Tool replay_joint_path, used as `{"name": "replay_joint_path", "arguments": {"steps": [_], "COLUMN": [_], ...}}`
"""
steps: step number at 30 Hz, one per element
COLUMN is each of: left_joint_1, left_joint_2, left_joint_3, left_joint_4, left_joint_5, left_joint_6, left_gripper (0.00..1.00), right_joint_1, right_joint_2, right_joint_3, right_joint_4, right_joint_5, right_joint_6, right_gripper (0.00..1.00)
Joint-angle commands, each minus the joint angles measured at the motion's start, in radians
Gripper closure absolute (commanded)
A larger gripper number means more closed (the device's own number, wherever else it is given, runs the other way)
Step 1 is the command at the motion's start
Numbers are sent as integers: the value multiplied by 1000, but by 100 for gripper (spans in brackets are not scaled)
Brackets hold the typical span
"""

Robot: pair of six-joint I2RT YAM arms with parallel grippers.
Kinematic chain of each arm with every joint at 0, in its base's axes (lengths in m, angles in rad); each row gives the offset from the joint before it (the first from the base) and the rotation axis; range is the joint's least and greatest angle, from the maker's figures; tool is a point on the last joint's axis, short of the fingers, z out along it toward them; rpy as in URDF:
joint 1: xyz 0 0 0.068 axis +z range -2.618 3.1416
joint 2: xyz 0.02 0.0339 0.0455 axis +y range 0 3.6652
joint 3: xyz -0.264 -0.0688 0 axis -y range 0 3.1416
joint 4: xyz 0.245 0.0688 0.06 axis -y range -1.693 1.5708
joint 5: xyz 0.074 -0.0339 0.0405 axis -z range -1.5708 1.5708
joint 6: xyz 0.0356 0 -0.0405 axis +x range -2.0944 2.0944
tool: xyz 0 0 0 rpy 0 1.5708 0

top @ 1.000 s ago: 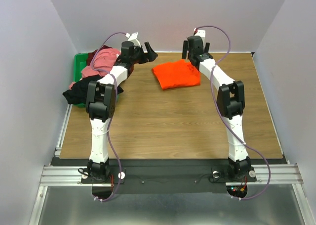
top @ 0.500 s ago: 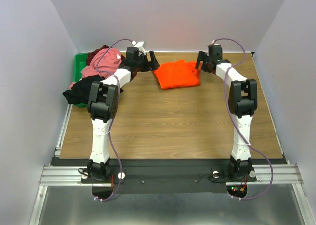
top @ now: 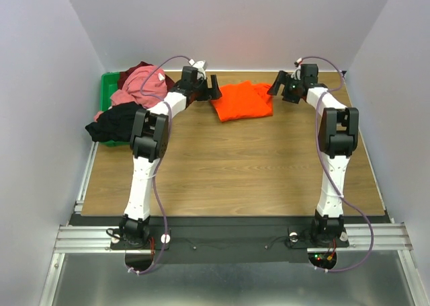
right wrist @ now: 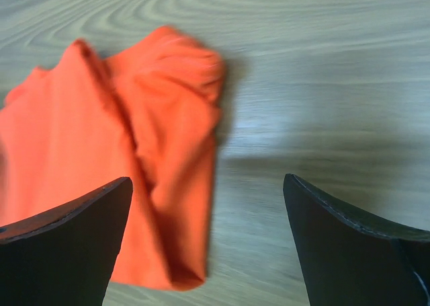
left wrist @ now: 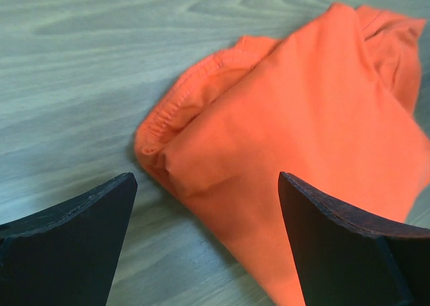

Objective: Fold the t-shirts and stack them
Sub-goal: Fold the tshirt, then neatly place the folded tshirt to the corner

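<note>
the orange t-shirt (top: 242, 101) lies on the table (top: 235, 171) close to the far edge, about midway along it. it is already doubled into a compact, roughly square bundle, with a stitched hem showing along one folded side in the left wrist view (left wrist: 316, 131) and a bunched, rounded corner in the right wrist view (right wrist: 101, 158).

the left gripper (top: 213, 88) sits just beside the bundle's left side and the right gripper (top: 277, 86) just beside its right side. both have their jaws spread wide with nothing in them. each wrist camera shows only cloth and bare wood between its fingers (left wrist: 67, 239) (right wrist: 349, 245).

the step in hand looks like the reach down to take hold of the orange shirt, with both claws off the cloth. the bundle is a little skewed and lumpy at its right corner. the next move is for the claws to close on its two sides.

in the far-left corner the green bin (top: 105, 91) stands against the left edge. it holds a loose heap:
- the pink shirt (top: 144, 83) is on top.
- the maroon shirt (top: 136, 68) is behind it, toward the wall.
- the black shirt (top: 113, 123) spills over the bin's near rim onto the table.

none of these is folded, so most of the stack has yet to be built.
</note>
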Motion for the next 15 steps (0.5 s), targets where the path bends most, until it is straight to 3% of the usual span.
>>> {"name": "replay_joint_path", "arguments": {"steps": [1, 15], "left_joint_1": [-28, -88], "left_joint_2": [7, 87], "left_joint_3": [80, 192], "left_joint_4": [-50, -89], "left_joint_5": [-26, 22], "left_joint_6": [37, 64], "left_gripper": [1, 1], "right_joint_1": [15, 75], "right_joint_2": [32, 80], "right_joint_3": [42, 32], "right_joint_4": [44, 33], "right_joint_5": [-142, -199], "right_joint_6": [-1, -32], "right_gripper": [0, 0]}}
